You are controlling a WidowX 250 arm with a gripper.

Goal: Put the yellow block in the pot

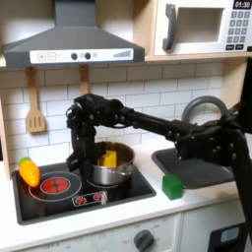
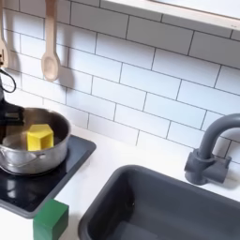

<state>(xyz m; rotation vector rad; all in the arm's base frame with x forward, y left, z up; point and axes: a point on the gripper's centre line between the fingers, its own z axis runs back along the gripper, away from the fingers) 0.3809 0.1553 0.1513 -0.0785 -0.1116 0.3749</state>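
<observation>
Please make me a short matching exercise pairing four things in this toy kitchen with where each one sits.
Things:
1. yellow block
2. green cube
3. toy vegetable
4. wooden spoon

Places:
A. hanging on the tiled wall
B. inside the pot
C. on the counter in front of the sink
D. at the stove's edge, on the first exterior view's left

Pairs: 1-B, 2-C, 3-D, 4-A

Showing a toy kitchen: glossy white tiled wall (image 2: pixel 141 80), grey range hood (image 1: pixel 71 44), white microwave (image 1: pixel 202 27) sitting above, dark grey sink (image 2: pixel 159 206) with curved faucet (image 2: pixel 211 150), wooden spatula (image 2: pixel 51 42) hanging.
</observation>
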